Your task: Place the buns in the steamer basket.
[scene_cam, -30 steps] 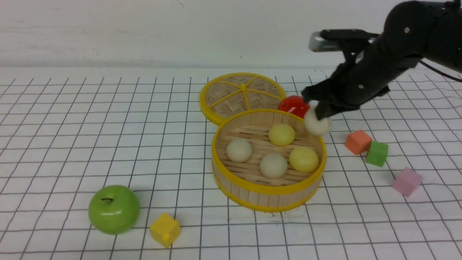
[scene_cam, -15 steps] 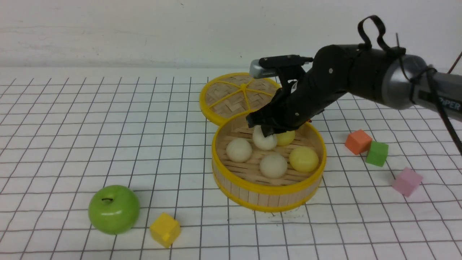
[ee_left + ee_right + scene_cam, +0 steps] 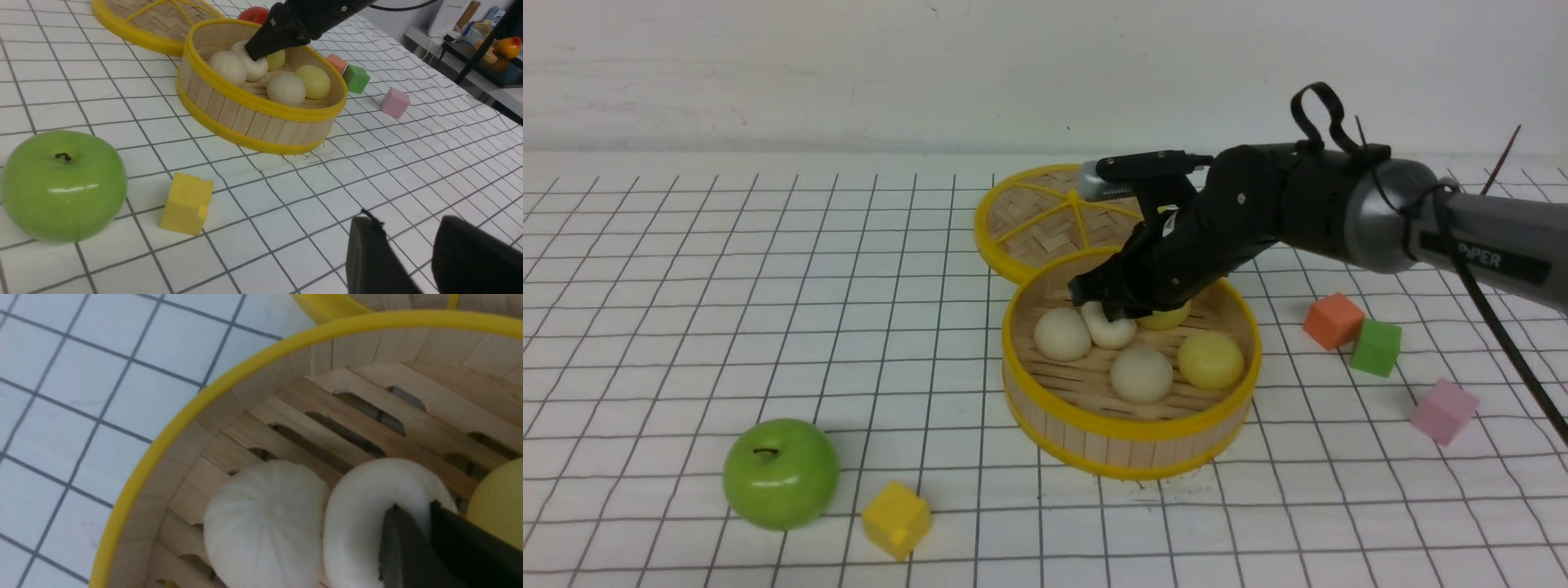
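Note:
The steamer basket (image 3: 1131,457) sits mid-table. Inside it lie two cream-white buns (image 3: 1062,333) (image 3: 1141,374) and two pale yellow buns (image 3: 1210,359) (image 3: 1164,317), the far yellow one partly hidden by my arm. My right gripper (image 3: 1107,309) reaches down into the basket, opening at a third white bun (image 3: 1109,331) that touches the left white one. In the right wrist view the gripper (image 3: 414,508) is opening at this bun (image 3: 367,506) low over the slats. My left gripper (image 3: 404,220) is open and empty above the table, near the front.
The woven lid (image 3: 1054,212) lies behind the basket. A red fruit (image 3: 253,14) sits behind the basket's far rim. A green apple (image 3: 780,472) and a yellow cube (image 3: 896,518) are at the front left. Orange (image 3: 1333,320), green (image 3: 1375,346) and pink (image 3: 1444,411) cubes are on the right.
My right gripper carried the white bun from outside the basket's right rim leftward over it, then down inside beside the left white bun. Nothing else moved.

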